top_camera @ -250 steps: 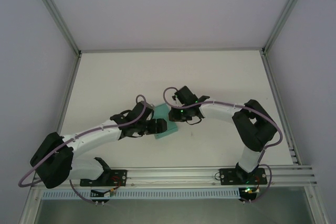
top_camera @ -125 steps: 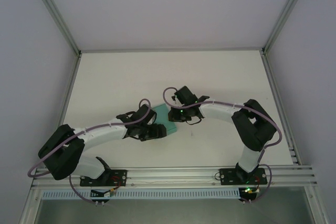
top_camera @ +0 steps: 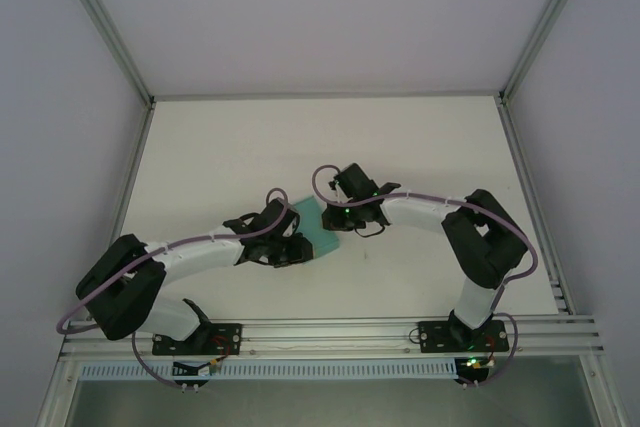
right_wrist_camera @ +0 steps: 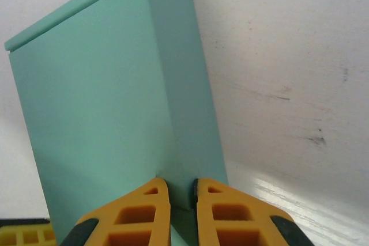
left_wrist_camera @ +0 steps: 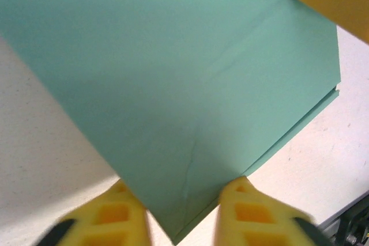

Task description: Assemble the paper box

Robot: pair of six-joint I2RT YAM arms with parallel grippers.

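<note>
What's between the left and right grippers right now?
The box. In the top view it fills the gap between the left gripper and the right gripper. In the right wrist view, the right gripper pinches its edge.

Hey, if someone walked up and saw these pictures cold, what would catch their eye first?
The teal paper box near the middle of the white table, with both arms bent in toward it. Up close, the right gripper is pinched shut on a folded edge of the box, and the left gripper straddles one of its corners.
</note>
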